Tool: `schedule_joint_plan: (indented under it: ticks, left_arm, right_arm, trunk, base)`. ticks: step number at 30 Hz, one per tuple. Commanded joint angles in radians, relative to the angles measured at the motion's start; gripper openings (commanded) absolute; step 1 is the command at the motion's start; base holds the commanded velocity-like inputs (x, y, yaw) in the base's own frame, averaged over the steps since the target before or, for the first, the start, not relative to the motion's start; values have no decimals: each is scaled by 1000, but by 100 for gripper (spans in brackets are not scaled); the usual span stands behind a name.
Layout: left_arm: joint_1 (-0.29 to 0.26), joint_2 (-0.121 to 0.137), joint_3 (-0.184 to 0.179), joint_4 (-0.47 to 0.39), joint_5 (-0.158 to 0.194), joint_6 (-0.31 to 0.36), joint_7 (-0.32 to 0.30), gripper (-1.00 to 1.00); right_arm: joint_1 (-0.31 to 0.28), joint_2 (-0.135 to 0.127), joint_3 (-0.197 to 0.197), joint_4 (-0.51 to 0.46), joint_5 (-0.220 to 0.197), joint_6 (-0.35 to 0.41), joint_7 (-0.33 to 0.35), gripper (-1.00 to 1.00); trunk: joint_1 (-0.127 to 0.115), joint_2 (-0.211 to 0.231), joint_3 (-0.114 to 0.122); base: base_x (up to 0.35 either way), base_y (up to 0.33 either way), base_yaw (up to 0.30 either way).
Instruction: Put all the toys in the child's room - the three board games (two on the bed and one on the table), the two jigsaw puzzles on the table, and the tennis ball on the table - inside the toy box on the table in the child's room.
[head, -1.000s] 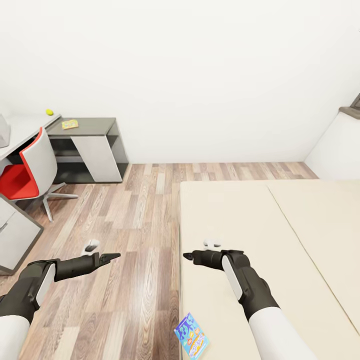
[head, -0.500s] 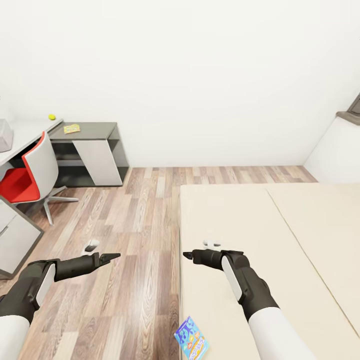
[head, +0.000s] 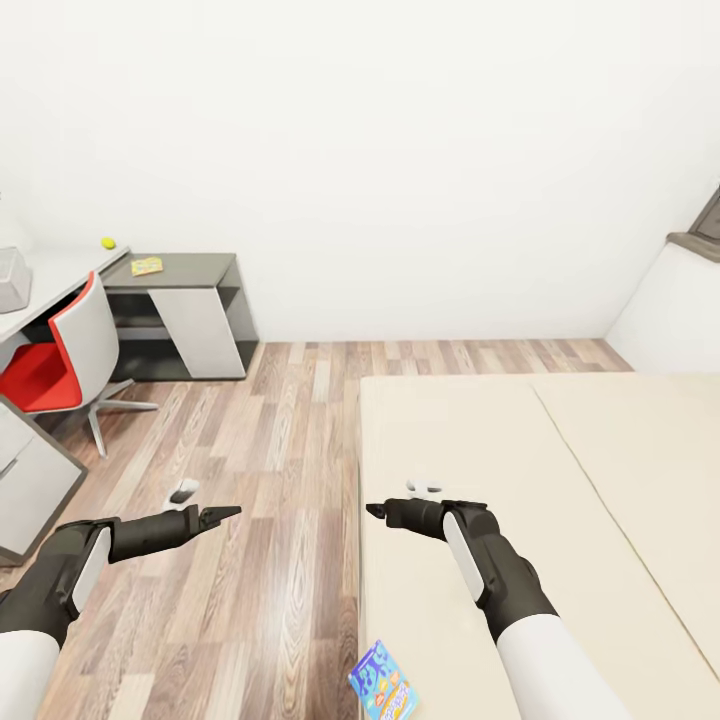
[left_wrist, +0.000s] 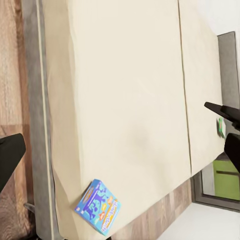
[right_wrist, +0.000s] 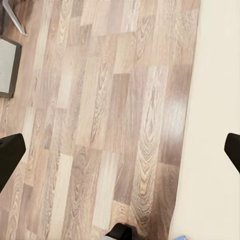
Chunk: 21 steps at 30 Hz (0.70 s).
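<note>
You are parked at the bed (head: 480, 450) with both arms held out level in front of you, the left gripper (head: 222, 516) over the wooden floor (head: 280, 450) and the right gripper (head: 378, 511) just over the mattress edge; both stand wide open, fingers at the far edges of each wrist view, and neither holds anything. The blue board game (head: 383, 683) lies on the near edge of the bed, close to your trunk and behind both grippers, and a second, greenish box (left_wrist: 220, 127) shows small at the far side of the mattress in the left wrist view. Over on the table (head: 190, 268) sit the tennis ball (head: 108, 242) and a yellow-and-green board game (head: 146, 265), with a red-seated chair (head: 60, 345) in front; a pale box at the picture's left edge may be the toy box, too cropped to be sure. The risk I see is the blue box's perch: it sits so near the edge that a sideways nudge from a finger could tip it to the floor. Reaching back toward your own body is awkward too, so you may clip the mattress unless you back the base off first
</note>
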Motion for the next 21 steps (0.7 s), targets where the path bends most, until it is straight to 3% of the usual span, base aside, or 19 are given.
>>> schedule_joint_plan:
  ticks: [1, 7, 21]
  left_arm:
    - [-1, 0, 0, 0, 3, 7, -1, 100]
    - [-1, -1, 0, 0, 3, 6, 1, 100]
    - [-1, -1, 0, 0, 4, 5, 77, 100]
  right_arm:
    - [-1, 0, 0, -1, -9, 6, -3, 100]
    - [-1, 0, 0, 2, -9, 6, -3, 100]
    - [-1, 0, 0, 25, -10, -12, -3, 100]
  trunk:
    - [1, -2, 0]
    - [1, -2, 10]
    - [1, -2, 33]
  base:
    - [0, 0, 0]
    - [0, 0, 0]
    - [0, 0, 0]
